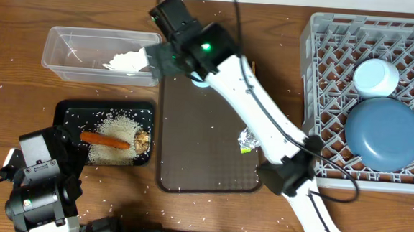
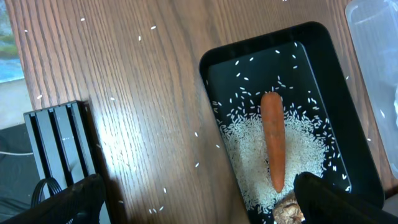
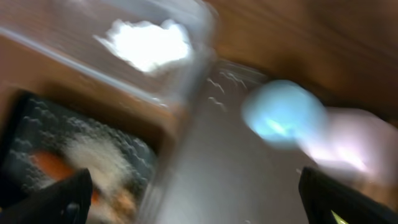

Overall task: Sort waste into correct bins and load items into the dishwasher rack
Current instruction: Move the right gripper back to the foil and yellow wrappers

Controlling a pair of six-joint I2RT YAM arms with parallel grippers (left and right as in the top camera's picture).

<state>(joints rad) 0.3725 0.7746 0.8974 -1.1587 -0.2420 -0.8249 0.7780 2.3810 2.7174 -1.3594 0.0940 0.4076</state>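
- wooden tabletop [image 1: 18, 18] fills the overhead view, flecked with white rice grains [image 1: 116, 135] that lie thickest in the black tray [image 1: 60, 110] at lower left; a brown serving tray [image 1: 205, 152] lies at frame centre.
- snack wrapper [image 1: 246, 140] sits near that serving tray's right edge, partly hidden by the right arm: a small crumpled scrap, silver with a yellow-green tip.
- by its look it is almost weightless, crinkly and slick, and likely to skid or spring; pinching a raised fold from above seems safer than pressing a flat face.
- right end effector [image 1: 153, 61] hovers at the right end of the clear tub [image 1: 74, 50], upper left, fingers spread wide and holding nothing; a white tissue [image 1: 127, 61] lies inside the tub.
- left end effector [image 2: 199, 202] gapes wide and empty over the black tray's edge, near the carrot [image 2: 273, 140].
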